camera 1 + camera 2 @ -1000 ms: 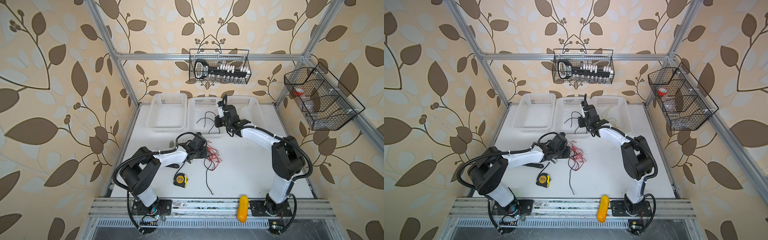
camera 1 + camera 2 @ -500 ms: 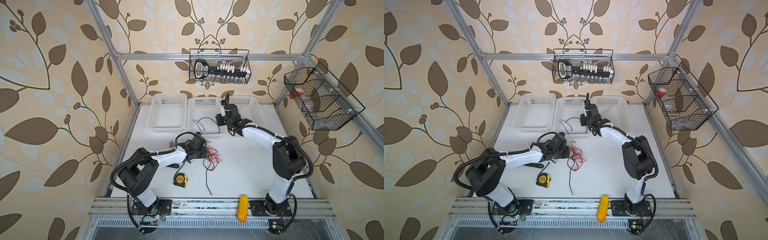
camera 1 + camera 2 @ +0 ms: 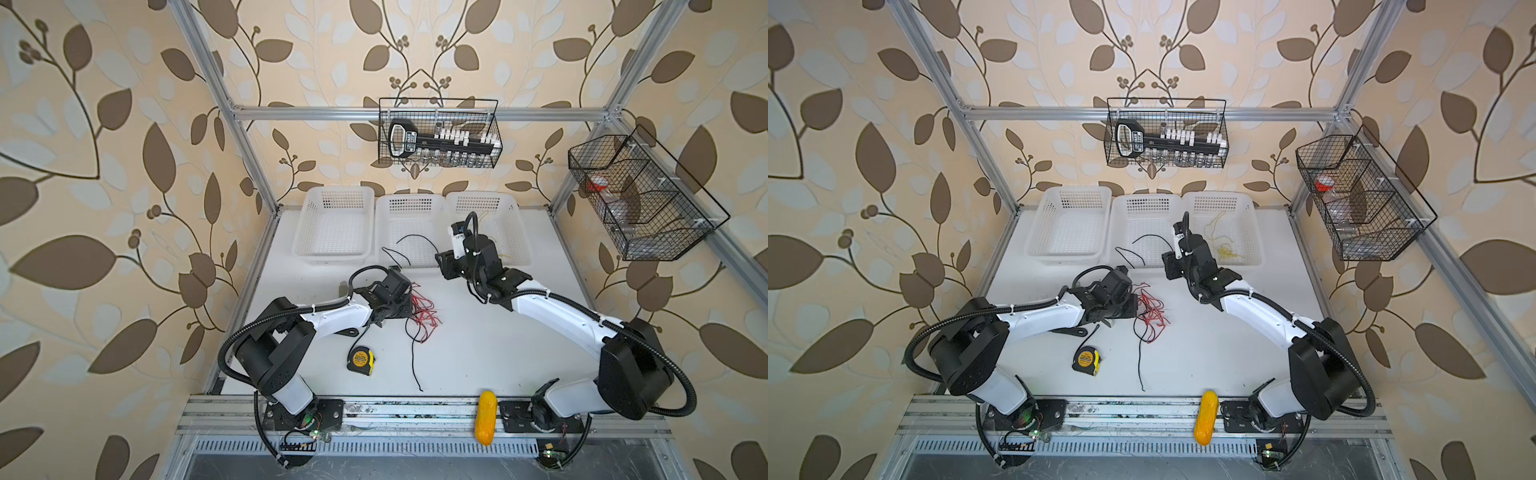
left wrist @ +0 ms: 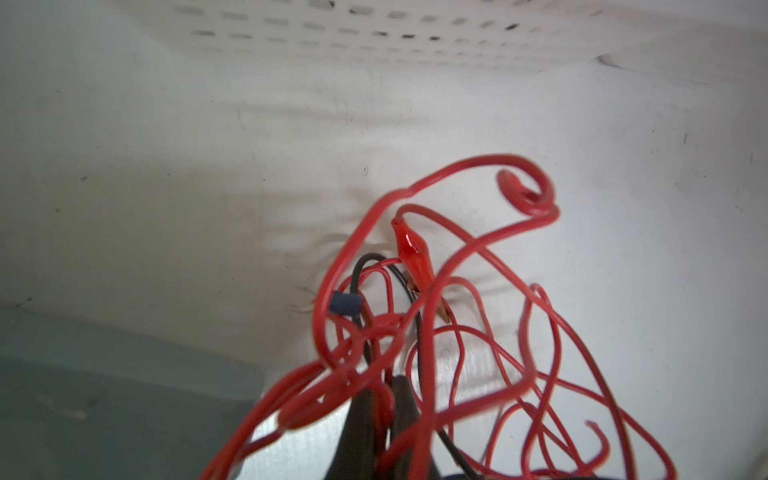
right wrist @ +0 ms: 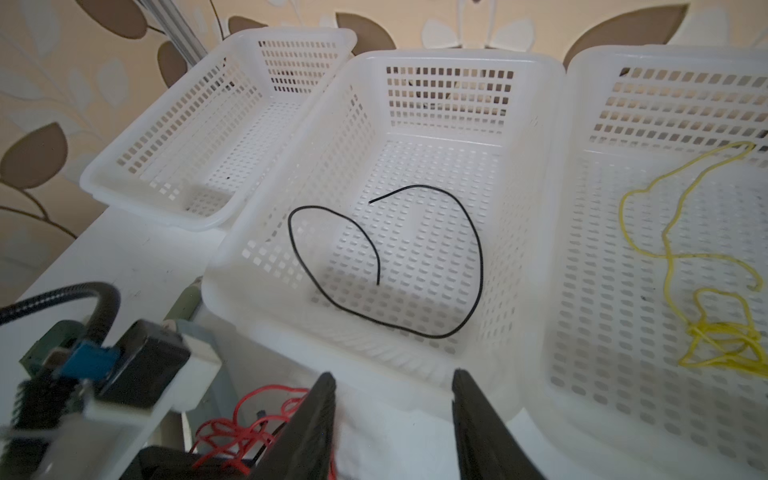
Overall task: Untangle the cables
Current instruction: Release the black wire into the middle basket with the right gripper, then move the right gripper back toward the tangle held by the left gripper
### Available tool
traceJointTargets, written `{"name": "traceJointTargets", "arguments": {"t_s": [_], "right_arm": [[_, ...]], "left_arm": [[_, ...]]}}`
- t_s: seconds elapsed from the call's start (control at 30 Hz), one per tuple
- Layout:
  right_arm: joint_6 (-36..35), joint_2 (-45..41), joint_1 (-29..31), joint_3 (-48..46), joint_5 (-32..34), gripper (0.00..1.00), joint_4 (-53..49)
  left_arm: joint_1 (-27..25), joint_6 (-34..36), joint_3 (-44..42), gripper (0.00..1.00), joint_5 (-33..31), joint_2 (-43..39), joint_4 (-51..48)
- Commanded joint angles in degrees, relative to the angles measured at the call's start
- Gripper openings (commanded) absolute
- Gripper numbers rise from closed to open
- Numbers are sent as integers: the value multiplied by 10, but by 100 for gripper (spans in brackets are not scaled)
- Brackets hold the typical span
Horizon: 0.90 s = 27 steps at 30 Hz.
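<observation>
Inside perforated basket [image 5: 449, 99], looped black cable [image 5: 481, 266]

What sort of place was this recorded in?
Most likely a purpose-built robot test cell, not a real room: a silver aluminium frame stands against leaf-patterned wallpaper walls, and a row of white perforated plastic baskets sits at the back of the white tabletop.

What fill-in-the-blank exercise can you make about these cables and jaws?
The thin black cable lies in the ____ white perforated plastic basket.
The rightmost white basket holds a loose thin cable coloured ____.
The left gripper has its jaws shut on a cable tangle coloured mostly ____.
The right gripper has its jaws ____, holding nothing.
Missing words: middle; yellow; red; open.
</observation>
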Motion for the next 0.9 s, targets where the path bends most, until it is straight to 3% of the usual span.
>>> {"name": "traceJointTargets", "arguments": {"t_s": [0.0, 0.23, 0.47, 0.87], "right_arm": [[16, -30, 33, -38, 10, 46, -5], [38, -100, 100, -110, 38, 47, -46], [60, -163, 126, -173, 69, 47, -84], [75, -181, 164, -211, 54, 47, -50]], "left_arm": [[5, -10, -7, 0, -14, -28, 10], [5, -9, -3, 1, -14, -29, 0], [5, -8, -3, 2, -8, -35, -17], [5, -22, -15, 5, -5, -63, -25]]}}
